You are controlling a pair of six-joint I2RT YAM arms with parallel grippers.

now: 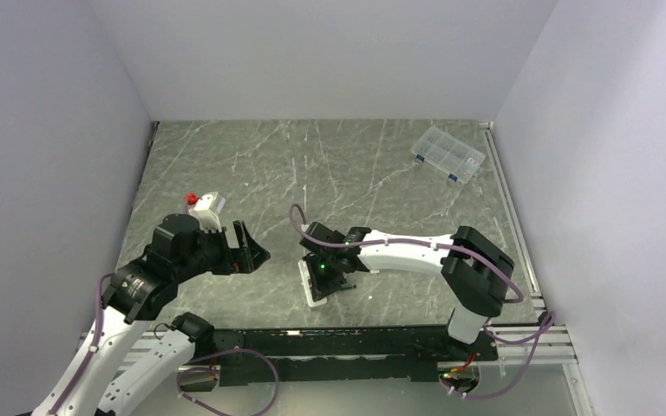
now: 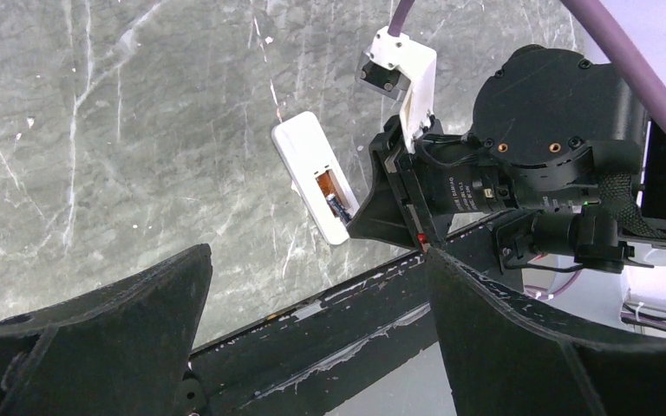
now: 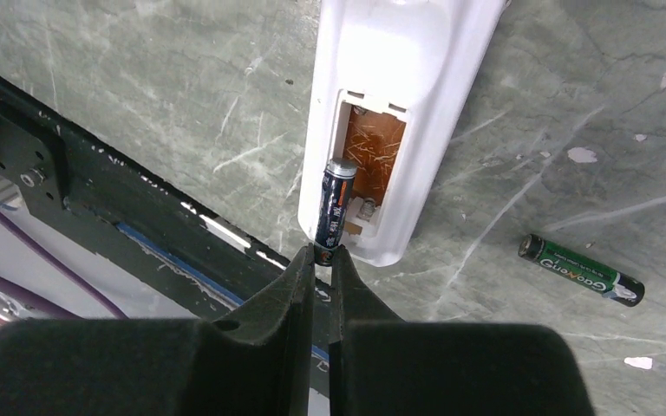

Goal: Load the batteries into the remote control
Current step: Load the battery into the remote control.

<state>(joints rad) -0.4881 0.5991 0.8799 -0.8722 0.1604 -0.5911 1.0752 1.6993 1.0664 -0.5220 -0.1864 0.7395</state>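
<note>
Remote control point(image 3: 399, 104) lies on the table point(image 1: 225, 165) with its back up, beside the black rail point(image 3: 95, 191) at the near edge. Its cover is off and a copper-coloured bay is open at the end nearest that rail. The first battery point(image 3: 334, 204) stands tilted in the bay. Its far end is inside the remote and its near end sticks out past the remote's edge, pinched between the tips of the right gripper point(image 3: 323, 260), whose jaws are nearly together on it. The right arm rises from its base well to the right of the remote. Its white forearm reaches across toward the remote and the wrist is bent down over it. The second battery point(image 3: 581, 270) lies flat on the table near the remote, not touching it, on the remote's right side. The left gripper point(image 2: 316, 260) hangs above the table well to the left of the remote, pointing toward it. Its jaws are spread wide with nothing between them. A clear compartmented box point(image 1: 447, 154) sits far from the remote, by the far right corner.
</note>
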